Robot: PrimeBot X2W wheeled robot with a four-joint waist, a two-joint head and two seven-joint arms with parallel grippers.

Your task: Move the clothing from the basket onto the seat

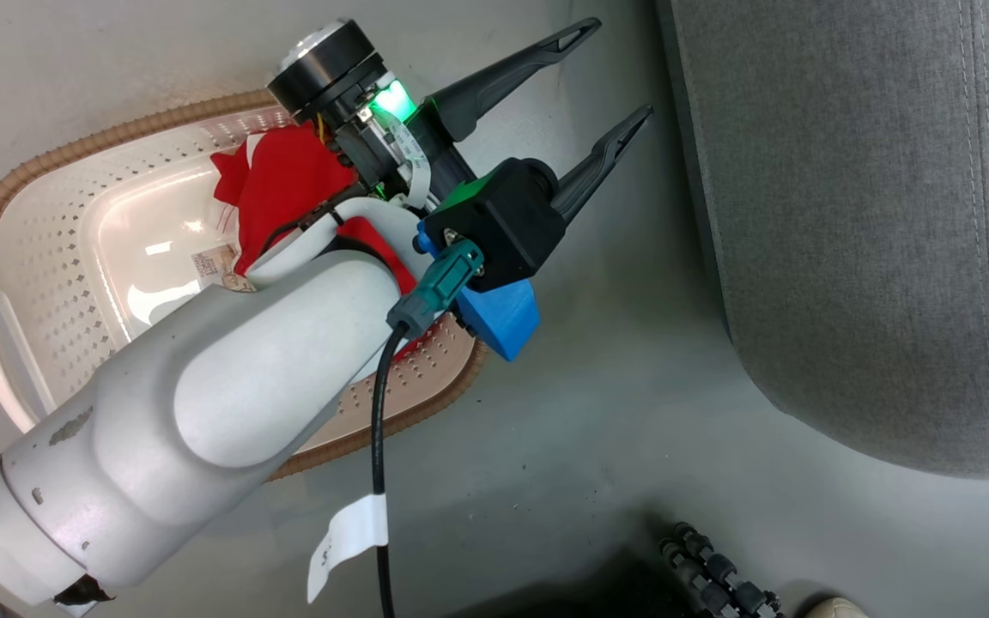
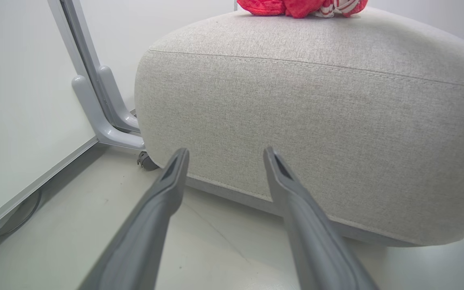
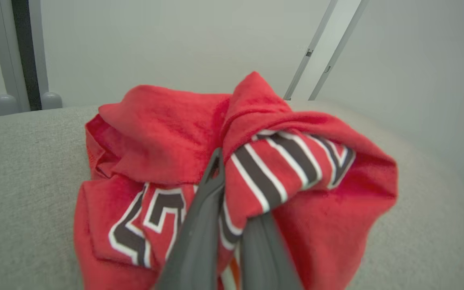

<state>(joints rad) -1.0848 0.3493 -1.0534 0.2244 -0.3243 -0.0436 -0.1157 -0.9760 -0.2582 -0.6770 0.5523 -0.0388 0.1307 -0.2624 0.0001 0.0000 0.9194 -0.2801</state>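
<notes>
Clearly the right hand [image 3: 232,193] is closed tight on the jersey [image 3: 155,149]. Its two dark fingers [image 3: 199,225] rise from the bottom middle of the right wrist view with a fold of striped trim [image 3: 280,161] pinched between them. The jersey lies bunched across the centre of that frame on the seat [image 3: 22,161], so the step in hand looks like the set-down. To do it well, I would open the fingers wide before lifting, then draw straight back along their own line, since the soft cloth could catch on a tip and drag off with it. The heap sits in from the cushion's rounded edge, which helps.

The left hand [image 1: 616,69] is spread wide and holds nothing. It hangs at the upper middle of the head view, over the bare floor [image 1: 615,386] between basket [image 1: 117,129] and seat. Behind its forearm a plainer red piece [image 1: 280,180] lies in the basket at the upper left, so roughly half the job seems done.

The jersey is limp, fleecy cloth with bold black-and-white lettering [image 3: 135,225]. The seat is coarse grey weave with a stitched seam. The basket is glossy cream plastic, perforated, with a brown ribbed rim.
</notes>
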